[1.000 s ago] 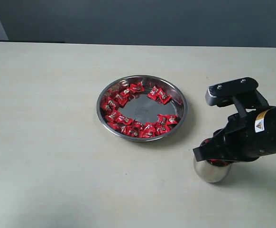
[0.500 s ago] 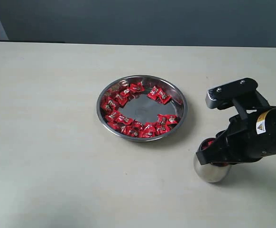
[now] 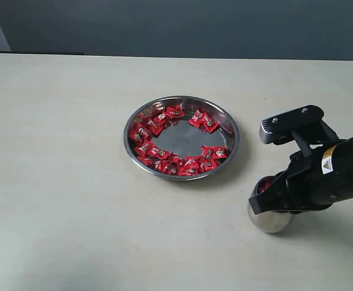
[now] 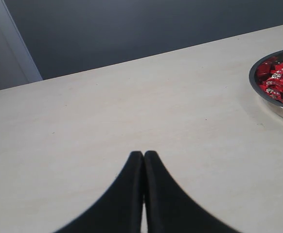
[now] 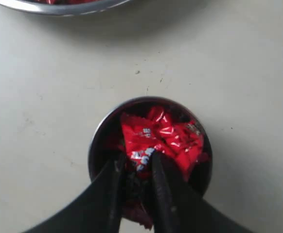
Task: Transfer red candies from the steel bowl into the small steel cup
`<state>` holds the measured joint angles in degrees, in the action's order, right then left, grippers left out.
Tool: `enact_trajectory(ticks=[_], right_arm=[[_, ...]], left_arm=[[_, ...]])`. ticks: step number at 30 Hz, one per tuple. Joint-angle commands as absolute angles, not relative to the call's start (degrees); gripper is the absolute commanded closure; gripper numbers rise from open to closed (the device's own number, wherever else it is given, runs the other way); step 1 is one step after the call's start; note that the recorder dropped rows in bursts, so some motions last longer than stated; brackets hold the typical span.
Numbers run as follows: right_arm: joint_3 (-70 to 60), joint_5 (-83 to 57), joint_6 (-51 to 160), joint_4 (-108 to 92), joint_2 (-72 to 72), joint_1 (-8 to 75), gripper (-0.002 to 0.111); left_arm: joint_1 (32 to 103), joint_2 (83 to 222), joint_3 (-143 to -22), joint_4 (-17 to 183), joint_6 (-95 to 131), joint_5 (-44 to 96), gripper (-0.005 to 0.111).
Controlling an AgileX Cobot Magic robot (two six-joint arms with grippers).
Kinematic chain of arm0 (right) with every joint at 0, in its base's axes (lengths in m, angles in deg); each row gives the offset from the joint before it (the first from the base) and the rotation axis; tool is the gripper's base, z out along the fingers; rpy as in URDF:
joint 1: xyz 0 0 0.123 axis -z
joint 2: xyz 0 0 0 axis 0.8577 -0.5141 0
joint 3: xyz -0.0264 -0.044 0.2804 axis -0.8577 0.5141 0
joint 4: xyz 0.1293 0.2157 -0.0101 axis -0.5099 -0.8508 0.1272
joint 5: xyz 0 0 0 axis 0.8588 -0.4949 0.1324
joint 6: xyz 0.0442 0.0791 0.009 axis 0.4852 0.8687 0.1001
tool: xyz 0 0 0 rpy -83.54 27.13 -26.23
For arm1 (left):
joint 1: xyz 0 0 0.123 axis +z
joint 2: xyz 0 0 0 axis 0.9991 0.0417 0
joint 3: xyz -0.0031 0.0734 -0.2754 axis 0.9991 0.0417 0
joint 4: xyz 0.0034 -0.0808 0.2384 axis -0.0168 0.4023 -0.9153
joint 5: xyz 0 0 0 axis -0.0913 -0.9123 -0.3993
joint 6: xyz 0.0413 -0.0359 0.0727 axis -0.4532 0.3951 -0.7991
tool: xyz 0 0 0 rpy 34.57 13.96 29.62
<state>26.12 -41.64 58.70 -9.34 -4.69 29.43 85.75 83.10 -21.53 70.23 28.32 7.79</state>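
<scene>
Near steel bowl rim, not touching, small steel cup stood heaped with red candies; right fingers narrow, pinching one inside rim. Left fingers pressed together above open desk.

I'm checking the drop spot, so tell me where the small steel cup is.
In the exterior view, the small steel cup stands on the table at lower right, apart from the steel bowl, directly beneath the right gripper.
</scene>
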Motion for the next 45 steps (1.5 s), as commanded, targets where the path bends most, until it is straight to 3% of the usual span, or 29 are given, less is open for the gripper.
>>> enact_trajectory(ticks=[1, 6, 11, 45], right_arm=[[26.3, -39.3, 58.7, -8.9, -5.4, 29.4, 0.107], [26.3, -38.9, 58.7, -8.9, -5.4, 29.4, 0.104], [26.3, -39.4, 58.7, -8.9, -5.4, 29.4, 0.084], [26.3, -39.3, 58.2, -7.3, 0.2, 29.4, 0.083]], left_arm=[[85.7, 82.9, -21.6, 70.1, 28.6, 8.2, 0.106], [85.7, 82.9, -21.6, 70.1, 28.6, 8.2, 0.106], [85.7, 82.9, -21.6, 70.1, 28.6, 8.2, 0.106], [85.7, 82.9, -21.6, 70.1, 28.6, 8.2, 0.106]])
